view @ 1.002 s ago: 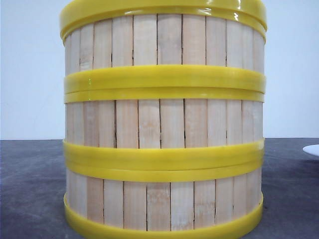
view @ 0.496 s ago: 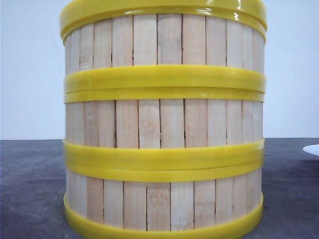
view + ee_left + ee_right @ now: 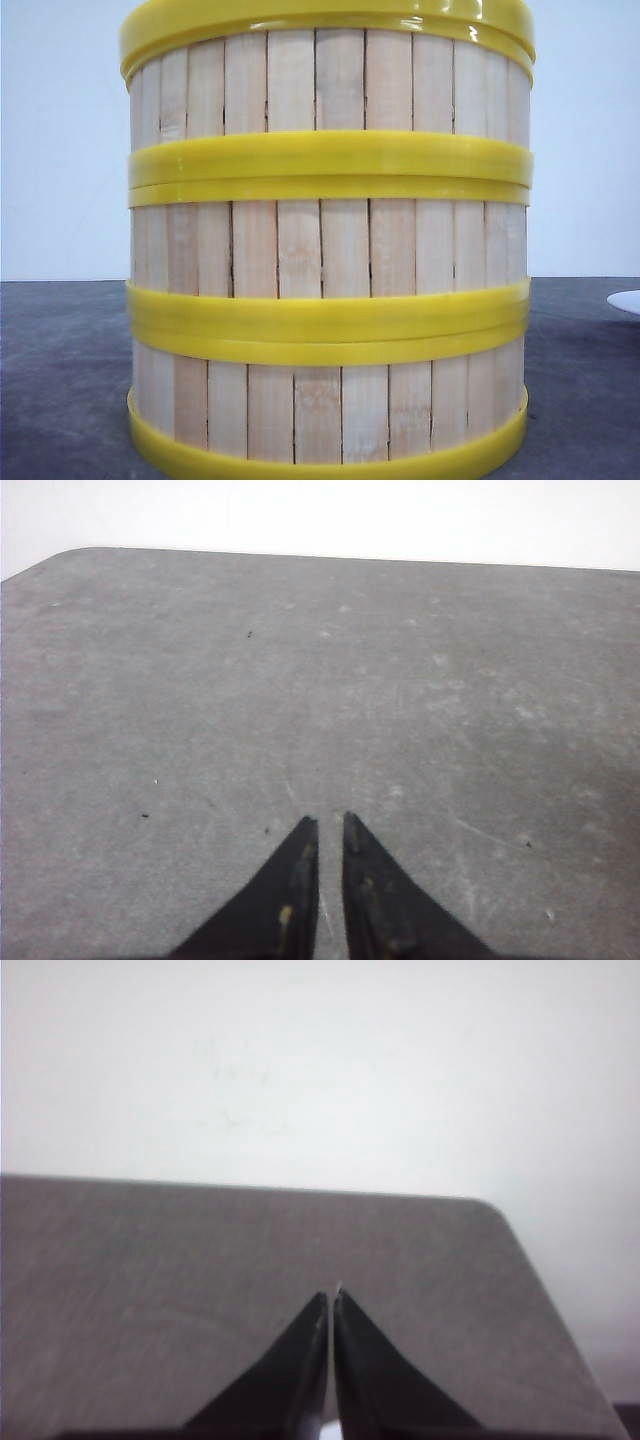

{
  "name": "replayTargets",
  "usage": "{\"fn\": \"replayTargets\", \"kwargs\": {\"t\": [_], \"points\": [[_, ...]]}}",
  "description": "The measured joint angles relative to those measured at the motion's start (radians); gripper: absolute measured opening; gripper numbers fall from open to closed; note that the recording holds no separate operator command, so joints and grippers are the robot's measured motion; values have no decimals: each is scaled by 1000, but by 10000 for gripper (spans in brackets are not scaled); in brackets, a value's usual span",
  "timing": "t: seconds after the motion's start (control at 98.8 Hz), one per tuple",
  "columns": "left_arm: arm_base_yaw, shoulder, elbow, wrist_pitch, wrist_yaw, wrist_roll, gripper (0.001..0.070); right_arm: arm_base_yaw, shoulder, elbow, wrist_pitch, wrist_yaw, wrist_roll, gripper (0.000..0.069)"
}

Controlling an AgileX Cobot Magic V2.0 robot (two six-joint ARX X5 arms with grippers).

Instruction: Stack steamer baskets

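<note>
The stack of steamer baskets [image 3: 328, 250] fills the front view, hiding the surface [image 3: 60, 380] behind it and both arms; its top rim and lowest rim are cut by the picture's edges. A white object [image 3: 627, 301] at the right edge is cut off, its kind unclear. The right wrist view is blurred.

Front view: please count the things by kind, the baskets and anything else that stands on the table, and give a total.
Steamer baskets: 3, stacked: top, middle, bottom.
White thing cut off at the right edge: 1, kind unclear.
Total: 4.
</note>
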Motion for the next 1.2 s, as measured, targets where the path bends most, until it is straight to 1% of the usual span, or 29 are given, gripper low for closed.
{"fn": "replayTargets", "kwargs": {"t": [0.162,0.314,0.375,0.476,0.638,0.78,0.992,1.205], "points": [[0,0,0,0,0,0,16,-137,-81,-194,190,-87,-17,5],[0,0,0,0,0,0,16,-217,-185,-422,324,-166,-18,5],[0,0,0,0,0,0,16,-240,-235,-517,361,-186,-18,5],[0,0,0,0,0,0,16,-262,-324,-669,409,-190,-17,5],[0,0,0,0,0,0,16,-283,-449,-844,434,-206,-17,5],[0,0,0,0,0,0,16,-294,-539,-937,436,-227,-17,5],[0,0,0,0,0,0,16,-317,-629,-1015,438,-320,-17,5],[0,0,0,0,0,0,16,-342,-664,-1017,422,-320,-18,5]]}}
